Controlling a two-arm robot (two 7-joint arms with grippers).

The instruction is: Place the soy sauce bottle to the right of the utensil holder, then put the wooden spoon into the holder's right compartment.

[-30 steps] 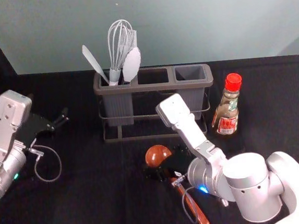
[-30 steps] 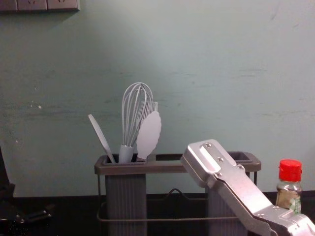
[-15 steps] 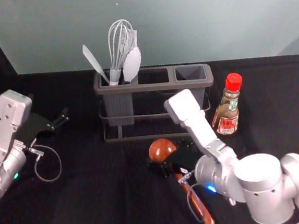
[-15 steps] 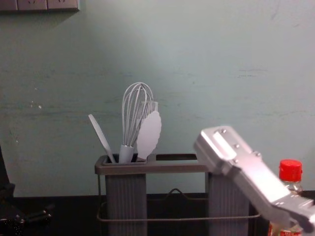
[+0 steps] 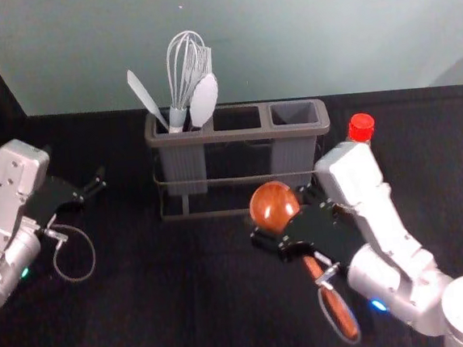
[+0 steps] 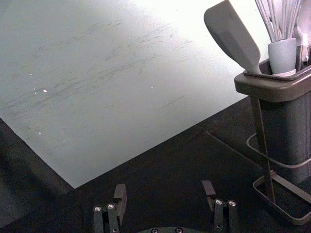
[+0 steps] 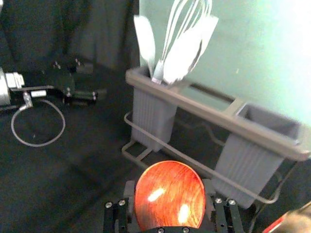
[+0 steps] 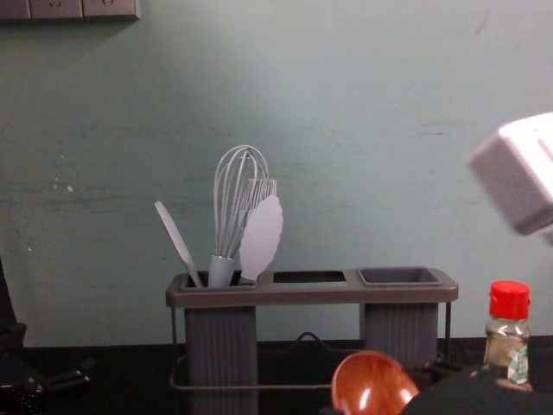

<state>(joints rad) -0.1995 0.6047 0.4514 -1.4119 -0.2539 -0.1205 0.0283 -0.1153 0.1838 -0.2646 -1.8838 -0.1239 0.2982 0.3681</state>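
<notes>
In the head view, my right gripper point(image 5: 288, 219) is in front of the holder's right half, shut on the wooden spoon point(image 5: 274, 205). The spoon's bowl points toward the holder and its handle slants back toward the robot. In the right wrist view the bowl point(image 7: 170, 194) rises between the fingers of the right gripper point(image 7: 169, 195). The utensil holder point(image 5: 236, 136) has a right compartment point(image 8: 402, 277) with nothing standing in it. The red-capped soy sauce bottle point(image 8: 510, 333) stands upright right of the holder, partly hidden by the right arm in the head view. My left gripper point(image 5: 95, 187) is parked at the left, open.
A whisk point(image 5: 182, 72), a white spoon-like utensil point(image 5: 204, 99) and a spatula point(image 5: 145, 98) stand in the holder's left compartment. The wall point(image 8: 363, 104) rises behind the holder. Beneath everything lies a black cloth point(image 5: 146, 311).
My right gripper has lifted the wooden spoon and carried it rightward and closer to the holder. Its bowl has come into the chest view. The left arm, holder and bottle have stayed put.
</notes>
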